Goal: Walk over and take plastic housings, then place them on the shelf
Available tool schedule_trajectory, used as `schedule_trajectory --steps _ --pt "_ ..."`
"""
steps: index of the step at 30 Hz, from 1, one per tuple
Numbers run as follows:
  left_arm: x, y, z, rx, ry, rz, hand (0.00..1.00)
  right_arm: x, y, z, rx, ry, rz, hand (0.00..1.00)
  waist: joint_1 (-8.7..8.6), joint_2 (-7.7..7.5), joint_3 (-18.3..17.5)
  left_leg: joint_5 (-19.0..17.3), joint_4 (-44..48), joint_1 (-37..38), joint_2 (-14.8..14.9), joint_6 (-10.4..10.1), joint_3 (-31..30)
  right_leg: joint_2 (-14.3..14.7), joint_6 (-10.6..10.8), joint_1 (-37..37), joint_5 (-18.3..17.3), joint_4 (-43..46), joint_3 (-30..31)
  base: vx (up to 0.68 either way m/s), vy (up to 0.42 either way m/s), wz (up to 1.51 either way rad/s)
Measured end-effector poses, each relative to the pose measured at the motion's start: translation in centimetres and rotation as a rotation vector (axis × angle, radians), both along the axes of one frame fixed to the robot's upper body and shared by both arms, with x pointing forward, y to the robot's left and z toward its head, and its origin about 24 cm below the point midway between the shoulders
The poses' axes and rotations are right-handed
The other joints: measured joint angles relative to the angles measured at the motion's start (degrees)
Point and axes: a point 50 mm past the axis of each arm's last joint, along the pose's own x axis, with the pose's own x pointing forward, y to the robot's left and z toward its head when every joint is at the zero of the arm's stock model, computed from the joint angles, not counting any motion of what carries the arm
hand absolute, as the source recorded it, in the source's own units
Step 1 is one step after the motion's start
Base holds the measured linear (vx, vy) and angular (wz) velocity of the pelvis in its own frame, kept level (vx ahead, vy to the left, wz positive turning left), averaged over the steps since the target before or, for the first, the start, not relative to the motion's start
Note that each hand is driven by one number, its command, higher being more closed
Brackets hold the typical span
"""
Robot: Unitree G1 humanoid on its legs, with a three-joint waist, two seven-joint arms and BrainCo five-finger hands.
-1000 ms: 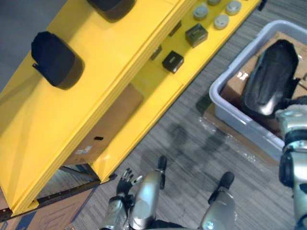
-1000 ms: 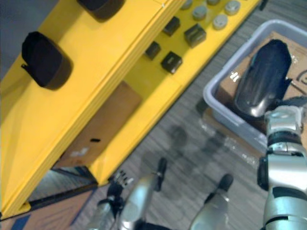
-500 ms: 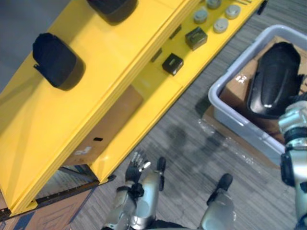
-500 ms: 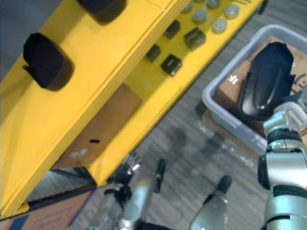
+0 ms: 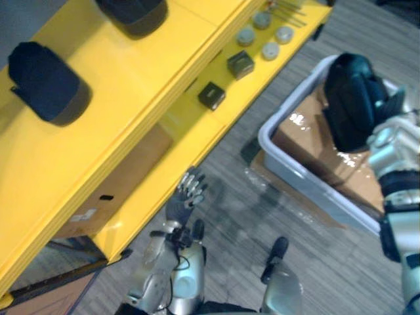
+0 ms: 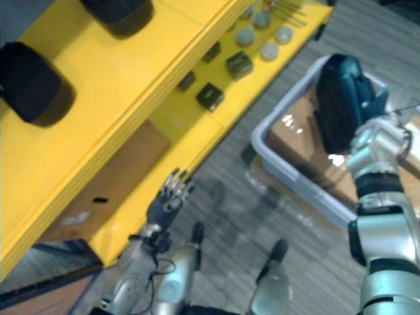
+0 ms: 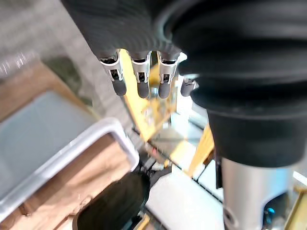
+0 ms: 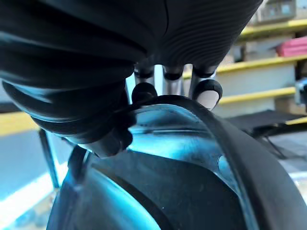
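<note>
A black plastic housing [image 5: 351, 98] hangs tilted above the grey bin [image 5: 289, 172], and my right hand [image 5: 394, 134] is shut on its lower rim. In the right wrist view the fingers [image 8: 207, 92] curl over the rim of the housing [image 8: 192, 187]. Two more black housings [image 5: 46, 82] [image 5: 131, 10] lie on the top board of the yellow shelf [image 5: 131, 98]. My left hand [image 5: 187, 197] is raised beside the shelf's lower edge, open and holding nothing, its fingers [image 7: 139, 79] straight. The left wrist view also shows the bin [image 7: 96, 139] and the housing [image 7: 115, 203].
Brown cardboard [image 5: 315, 141] lies in the bin, which stands on the striped floor to the right of the shelf. The lower yellow shelf carries small black boxes [image 5: 212, 95] [image 5: 240, 63] and several grey discs [image 5: 262, 33]. A cardboard box [image 5: 111, 184] sits on it.
The camera has shifted. My right hand has lifted the housing out of the bin and tilted it more upright. My left hand has risen.
</note>
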Motion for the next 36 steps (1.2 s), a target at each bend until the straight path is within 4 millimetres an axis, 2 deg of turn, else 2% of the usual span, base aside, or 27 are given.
schedule_trajectory --steps 4,7,10,15,18,22,27,31,36 --pt "1.5 -0.3 1.5 0.028 -0.025 0.005 0.0 -0.2 1.3 -0.8 0.002 -0.057 0.055 1.0 -0.72 -1.96 -1.1 0.0 -1.0 1.9 1.0 -0.3 2.3 1.3 -0.5 -0.1 0.3 -0.5 2.2 -0.01 -0.013 -0.27" --pt "2.6 -0.1 1.3 0.041 0.002 0.025 0.0 -0.1 2.4 -1.1 0.006 -0.095 0.095 1.0 -1.69 -3.45 -2.4 0.0 -1.4 2.5 1.7 -0.5 3.5 1.9 -0.9 -0.3 0.8 -1.2 3.1 -0.01 -0.019 -0.26" --pt "4.9 0.2 1.2 0.014 0.07 0.071 0.0 -0.4 3.5 -0.6 0.009 -0.215 0.144 1.0 -2.66 -5.06 -3.6 0.2 -2.3 3.7 2.4 -0.8 5.4 2.7 -1.3 -0.5 1.3 -1.8 4.7 -0.01 -0.018 -0.26" --pt "7.4 0.7 1.9 0.032 0.09 0.148 0.0 -1.4 5.1 1.4 -0.013 -0.418 0.231 1.0 -4.38 -5.78 -5.4 0.4 -3.6 4.9 2.8 -1.1 7.1 3.3 -1.4 -0.6 2.1 -3.2 6.1 0.02 -0.006 -0.19" --pt "8.8 1.0 3.2 0.03 0.067 0.228 0.0 -2.2 7.3 2.3 0.001 -0.564 0.324 1.0 -5.27 -6.76 -6.9 0.4 -4.8 6.9 3.0 -1.2 9.5 3.6 -1.2 -0.6 2.4 -3.7 8.2 0.05 0.013 -0.28" --pt "9.9 1.3 4.2 0.003 0.076 0.331 0.0 -3.9 9.5 1.8 0.046 -0.705 0.428 1.0 -6.64 -7.74 -9.0 0.2 -4.9 8.0 3.1 -1.4 11.6 3.7 -1.2 -0.5 2.5 -4.1 9.5 0.03 0.016 -0.19" --pt "10.4 1.4 3.9 -0.027 0.108 0.37 0.0 -5.2 11.2 0.1 0.094 -0.771 0.505 1.0 -8.07 -7.82 -10.8 0.0 -5.2 9.2 3.2 -1.6 12.7 3.9 -1.2 -0.2 2.6 -4.2 10.5 -0.02 0.014 -0.13" --pt "10.4 1.2 3.6 -0.088 0.133 0.374 0.0 -5.9 11.6 -1.5 0.102 -0.766 0.544 1.0 -8.29 -7.71 -11.8 -0.1 -5.9 10.3 3.3 -1.7 13.0 4.2 -1.3 0.8 3.0 -5.1 10.6 -0.04 0.008 -0.04" --pt "10.4 0.9 3.2 -0.144 0.159 0.372 0.0 -6.4 12.5 -2.3 0.101 -0.772 0.607 1.0 -8.91 -7.53 -12.6 0.0 -6.6 10.9 3.2 -1.8 13.1 4.2 -1.3 1.4 3.3 -5.9 10.5 0.0 0.002 -0.01"
